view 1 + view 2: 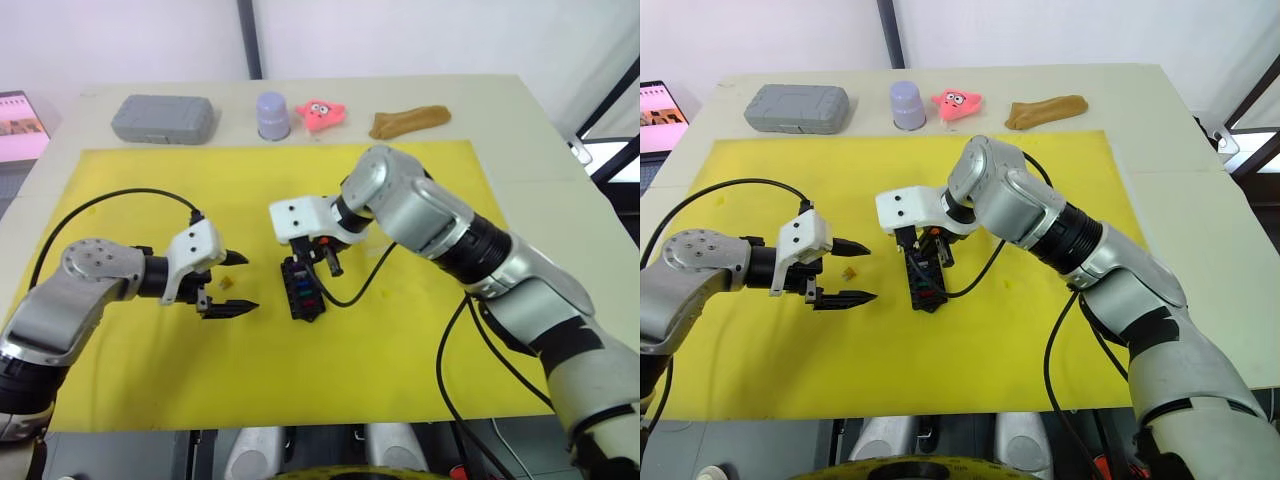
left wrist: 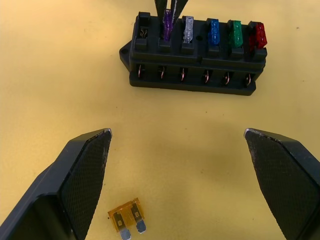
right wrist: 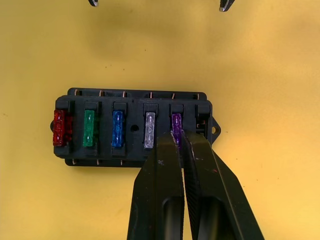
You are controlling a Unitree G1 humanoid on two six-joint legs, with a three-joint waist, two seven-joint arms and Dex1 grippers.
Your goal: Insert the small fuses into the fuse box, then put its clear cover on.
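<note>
We see right gripper (image 3: 178,136) fingers clamped on purple fuse (image 3: 176,122), hiding its lower half; fuse box (image 2: 195,55) mid-mat (1 end slot empty). Left gripper (image 2: 177,145) fingers apart; orange fuse (image 2: 128,217) lies loose beside them.

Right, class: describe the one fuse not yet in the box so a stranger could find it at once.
Start at the yellow mat, then the black fuse box near its middle. Between that box and the open left pincer lies the orange fuse, flat on the mat. It is the only loose one; purple, clear, blue, green and red stand in slots.
</note>
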